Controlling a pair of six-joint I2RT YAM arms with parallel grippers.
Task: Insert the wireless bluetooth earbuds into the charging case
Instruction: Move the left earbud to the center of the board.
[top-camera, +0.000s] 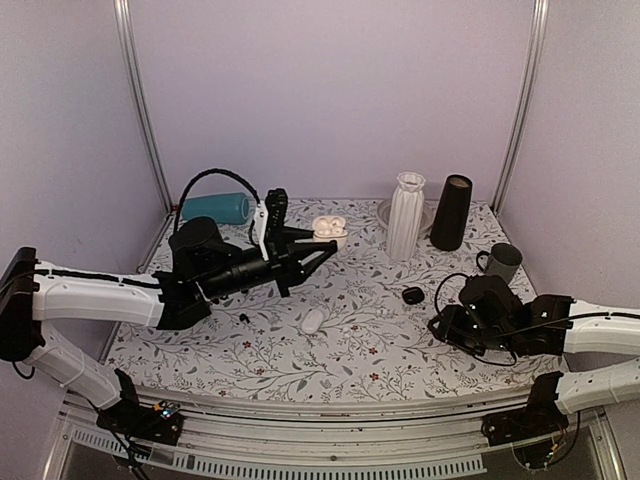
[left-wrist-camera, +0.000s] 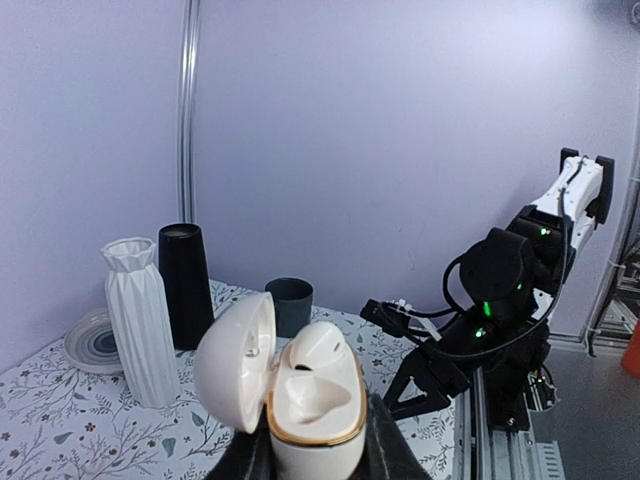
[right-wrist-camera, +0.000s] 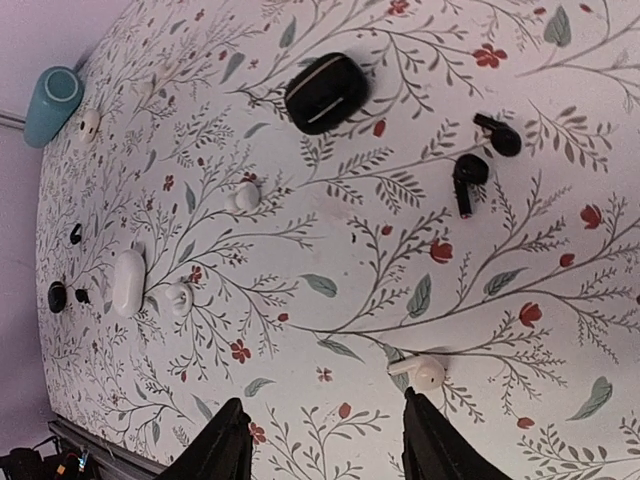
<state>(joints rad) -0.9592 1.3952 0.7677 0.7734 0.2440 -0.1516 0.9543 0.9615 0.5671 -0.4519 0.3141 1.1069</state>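
Note:
My left gripper (top-camera: 322, 246) is shut on an open white charging case (top-camera: 330, 231) and holds it above the table's back middle. In the left wrist view the case (left-wrist-camera: 318, 400) has a gold rim and its lid (left-wrist-camera: 235, 360) stands open. One white bud (left-wrist-camera: 322, 348) sits in it and the other well is empty. My right gripper (right-wrist-camera: 330, 445) is open and empty above the table, with a white stemmed earbud (right-wrist-camera: 420, 372) beside its right finger. Two black earbuds (right-wrist-camera: 467, 175) lie near a closed black case (right-wrist-camera: 325, 92), which also shows in the top view (top-camera: 412, 295).
A closed white case (top-camera: 312, 320) and several loose white and black buds (right-wrist-camera: 178, 297) lie at the table's middle left. A white vase (top-camera: 405, 215), a black cone vase (top-camera: 451, 212), a plate (top-camera: 384, 212), a grey mug (top-camera: 502, 262) and a teal cylinder (top-camera: 215, 208) stand at the back.

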